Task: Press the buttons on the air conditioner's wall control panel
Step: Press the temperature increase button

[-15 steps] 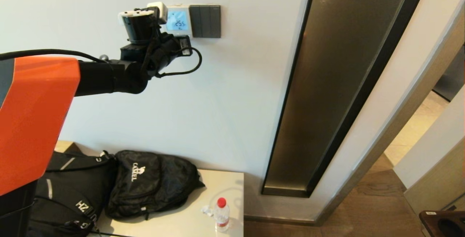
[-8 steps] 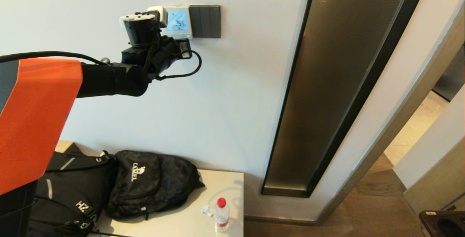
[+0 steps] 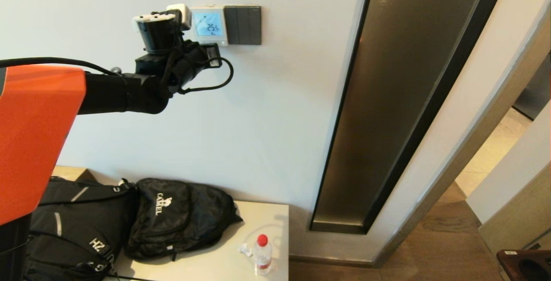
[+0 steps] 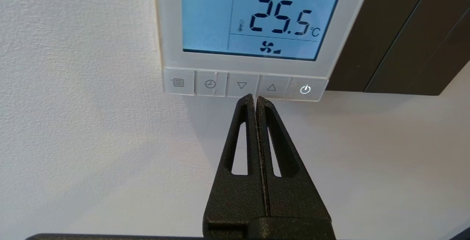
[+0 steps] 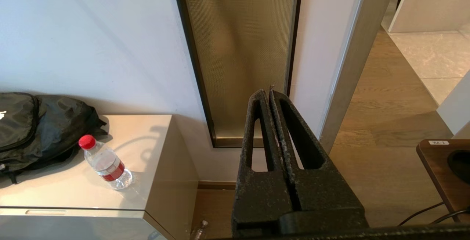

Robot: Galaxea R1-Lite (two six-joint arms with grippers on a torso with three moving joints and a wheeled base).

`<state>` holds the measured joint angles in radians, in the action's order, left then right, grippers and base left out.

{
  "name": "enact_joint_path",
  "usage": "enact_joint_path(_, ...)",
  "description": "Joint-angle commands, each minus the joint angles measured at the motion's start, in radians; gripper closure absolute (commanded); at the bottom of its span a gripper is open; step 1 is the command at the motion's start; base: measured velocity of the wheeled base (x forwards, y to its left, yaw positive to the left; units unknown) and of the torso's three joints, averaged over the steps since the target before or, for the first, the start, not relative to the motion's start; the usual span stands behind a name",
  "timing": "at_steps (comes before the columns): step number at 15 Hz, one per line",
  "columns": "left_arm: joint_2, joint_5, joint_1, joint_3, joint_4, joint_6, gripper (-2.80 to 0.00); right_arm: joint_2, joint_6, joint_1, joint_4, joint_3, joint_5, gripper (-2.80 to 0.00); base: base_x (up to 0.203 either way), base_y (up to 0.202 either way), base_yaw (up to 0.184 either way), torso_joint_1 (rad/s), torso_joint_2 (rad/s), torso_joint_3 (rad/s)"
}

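Note:
The white air conditioner control panel (image 3: 209, 25) hangs on the wall; its blue display (image 4: 257, 15) reads 25.5 °C. Below it runs a row of buttons: menu (image 4: 178, 82), clock (image 4: 210, 84), down arrow (image 4: 241, 85), up arrow (image 4: 271, 88) and a lit power button (image 4: 305, 89). My left gripper (image 4: 254, 98) is shut and empty, its tips just below the seam between the down and up buttons. The left arm (image 3: 163, 61) reaches up to the panel's left side. My right gripper (image 5: 267, 93) is shut, empty and parked low, out of the head view.
A dark switch plate (image 3: 243, 25) adjoins the panel on its right. A tall bronze glass panel (image 3: 400, 100) and a doorway lie further right. Below, a beige cabinet (image 3: 224, 264) carries black backpacks (image 3: 181, 216) and a water bottle (image 3: 262, 253).
My left arm has shifted a little to the left, so more of the panel shows in the head view. The display still reads 25.5.

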<state>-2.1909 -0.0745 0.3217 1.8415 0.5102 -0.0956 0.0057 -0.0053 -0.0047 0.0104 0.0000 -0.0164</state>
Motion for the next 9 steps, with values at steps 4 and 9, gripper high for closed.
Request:
enact_joint_path(4, -0.023, -0.001, 0.0, 0.041, -0.008, 0.0, 0.0, 0.0, -0.001, 0.0, 0.0, 0.0, 0.0, 0.0, 0.0, 0.0, 0.0, 0.0, 0.0, 0.0)
enact_joint_path(9, -0.048, 0.0, 0.002, 0.077, -0.018, 0.0, 0.0, 0.0, -0.001, 0.0, 0.0, 0.0, 0.0, 0.0, 0.0, 0.0, 0.0, 0.0, 0.0, 0.0)
